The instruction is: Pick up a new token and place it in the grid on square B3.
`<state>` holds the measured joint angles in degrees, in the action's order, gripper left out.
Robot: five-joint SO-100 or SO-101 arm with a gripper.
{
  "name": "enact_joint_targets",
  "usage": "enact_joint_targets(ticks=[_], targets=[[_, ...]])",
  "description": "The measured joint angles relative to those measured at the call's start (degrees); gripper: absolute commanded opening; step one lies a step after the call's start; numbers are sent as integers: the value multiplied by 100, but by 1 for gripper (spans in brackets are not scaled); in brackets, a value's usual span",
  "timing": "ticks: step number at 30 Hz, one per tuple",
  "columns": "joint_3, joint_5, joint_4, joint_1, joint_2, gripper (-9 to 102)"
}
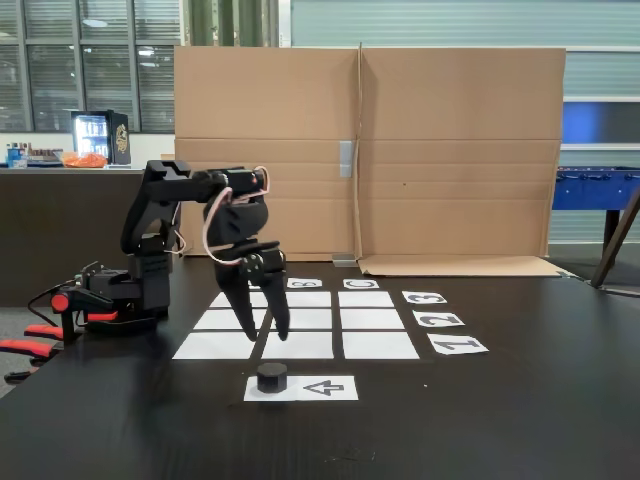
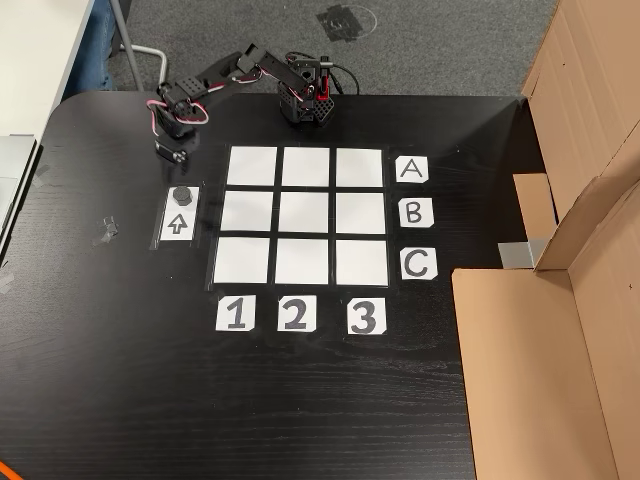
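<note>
Setting: black tabletop (image 1: 520, 420) with a folded cardboard screen (image 1: 400, 150) standing along its far edge in a fixed view; dark windows and a counter lay behind it.
Jaws: the jaws (image 1: 262, 325) pointed down, their two black fingers spread apart with nothing between them.
Jaws' place: in a fixed view they hung above the left part of the grid, their tips up and a little left of the token; from above they (image 2: 172, 152) sat off the grid's upper-left corner, over bare tabletop, just above the arrow sheet.
Token: a short black puck (image 1: 271, 377) stood upright on the left end of the arrow sheet (image 1: 320, 388), untouched; from above it (image 2: 181, 194) sat at the sheet's top end, the arrow pointing toward it.
Arm: black arm (image 1: 190, 190) bent over from its base (image 1: 125, 295), with pale cables looped near the wrist; red-handled clamps held the base at the tabletop's left edge.
Grid: nine white paper squares (image 2: 302, 215) in three rows of three, all bare.
Cards: A, B, C ran down the grid's right side and 1, 2, 3 ran along its lower side when seen from above.
Square B3: the middle square of the right-hand column from above (image 2: 360, 214), beside the B card (image 2: 415, 212) and in line with the 3 card (image 2: 365, 316), well apart from the token.
</note>
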<state>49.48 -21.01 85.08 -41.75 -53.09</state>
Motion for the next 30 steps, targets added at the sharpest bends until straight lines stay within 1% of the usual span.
enact_joint_targets(ticks=[2, 4, 5, 12, 21, 30], targets=[[0, -53, 167, 88, 79, 35], [0, -88, 255, 132, 88, 47], [0, -123, 334, 141, 88, 49], [0, -272, 431, 70, 97, 49], [0, -53, 396, -439, 123, 49], [-9, 53, 264, -527, 510, 49]])
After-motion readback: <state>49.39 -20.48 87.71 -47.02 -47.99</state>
